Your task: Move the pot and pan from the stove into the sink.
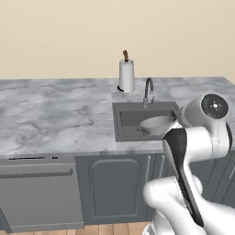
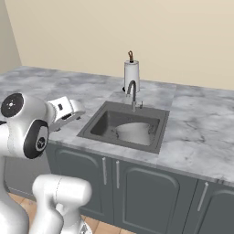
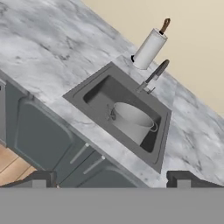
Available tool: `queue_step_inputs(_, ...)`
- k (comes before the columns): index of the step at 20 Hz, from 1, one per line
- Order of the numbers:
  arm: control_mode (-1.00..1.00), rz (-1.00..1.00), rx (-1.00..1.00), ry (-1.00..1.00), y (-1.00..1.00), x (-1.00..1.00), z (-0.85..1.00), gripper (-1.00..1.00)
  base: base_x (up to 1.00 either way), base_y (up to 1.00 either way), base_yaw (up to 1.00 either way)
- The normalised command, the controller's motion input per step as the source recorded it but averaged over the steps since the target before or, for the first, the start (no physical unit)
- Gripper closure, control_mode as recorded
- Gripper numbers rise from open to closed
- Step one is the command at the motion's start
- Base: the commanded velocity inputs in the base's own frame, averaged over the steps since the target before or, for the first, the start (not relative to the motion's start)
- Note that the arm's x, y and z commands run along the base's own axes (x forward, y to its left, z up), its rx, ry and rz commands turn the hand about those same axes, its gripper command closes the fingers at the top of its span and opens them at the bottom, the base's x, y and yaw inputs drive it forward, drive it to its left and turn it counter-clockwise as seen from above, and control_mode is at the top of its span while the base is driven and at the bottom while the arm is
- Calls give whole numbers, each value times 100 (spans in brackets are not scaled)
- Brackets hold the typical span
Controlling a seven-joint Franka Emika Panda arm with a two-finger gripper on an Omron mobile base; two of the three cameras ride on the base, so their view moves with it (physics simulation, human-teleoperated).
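Observation:
The silver-grey pot (image 3: 131, 122) stands inside the sink (image 3: 87, 94), toward its right side, and nothing is holding it. The pot (image 1: 156, 125) shows in the basin (image 1: 120, 124) from the left base view, and the pot (image 2: 135, 132) in the basin (image 2: 93, 125) from the right. My gripper (image 3: 113, 180) is open and empty, its dark fingertips (image 3: 43, 178) spread wide. It hovers off the counter's front edge, left of the sink, and looks down at the basin. The hand (image 2: 66, 109) sits left of the sink. The pan and the stove are out of view.
A gooseneck faucet (image 3: 153, 74) rises behind the basin, with a paper towel roll (image 3: 148, 49) on a stand behind it. Grey marble counter (image 1: 55, 114) runs to both sides. Below are grey cabinet doors (image 2: 137, 183) and a dishwasher front (image 1: 36, 193).

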Motion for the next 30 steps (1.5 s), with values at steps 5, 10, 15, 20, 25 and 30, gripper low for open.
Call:
queue_step_inputs(5,100,0,0,0,0,0,0,-100,-48,0,0)
queue_step_inputs(10,100,0,0,0,0,0,0,-100,-79,1,1)
queue_step_inputs(15,100,0,0,0,0,0,0,-100,-34,6,2)
queue_step_inputs(20,100,0,0,0,0,0,0,-100,-20,4,2)
queue_step_inputs(25,100,0,0,0,0,0,0,-100,0,-8,-16)
queue_step_inputs(30,100,0,0,0,0,0,0,-100,0,-5,-43)
